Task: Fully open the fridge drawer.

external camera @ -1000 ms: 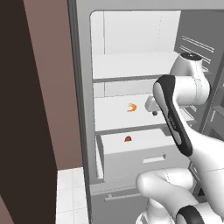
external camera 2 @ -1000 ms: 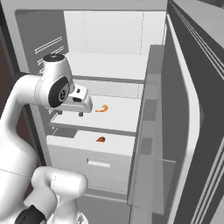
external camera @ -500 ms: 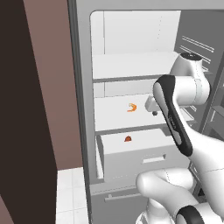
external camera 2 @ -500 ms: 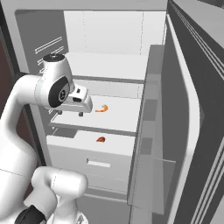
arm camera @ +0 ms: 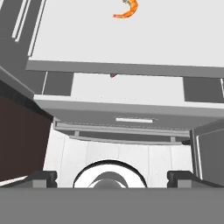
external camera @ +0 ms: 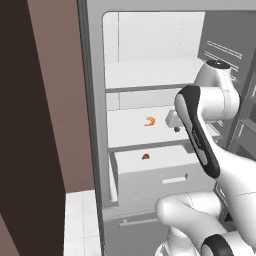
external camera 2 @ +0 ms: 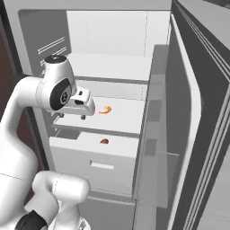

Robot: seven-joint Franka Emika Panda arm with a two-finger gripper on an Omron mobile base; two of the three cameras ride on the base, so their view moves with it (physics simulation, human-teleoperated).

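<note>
In the left base view, the fridge drawer (external camera: 157,175) sat partly out, below the shrimp (external camera: 149,121).

In the right base view, the gripper (external camera 2: 72,116) hung above it, jaws released.

In the hand view, its small bar handle (arm camera: 134,120) looked the rigid place to grip; it should slide stiffly.

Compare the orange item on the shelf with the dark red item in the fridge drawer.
The orange item is curved and bright; the dark red item is a smaller, darker lump. The orange one lies on the shelf; the red one sits lower, inside the fridge drawer. Both rest untouched.
</note>
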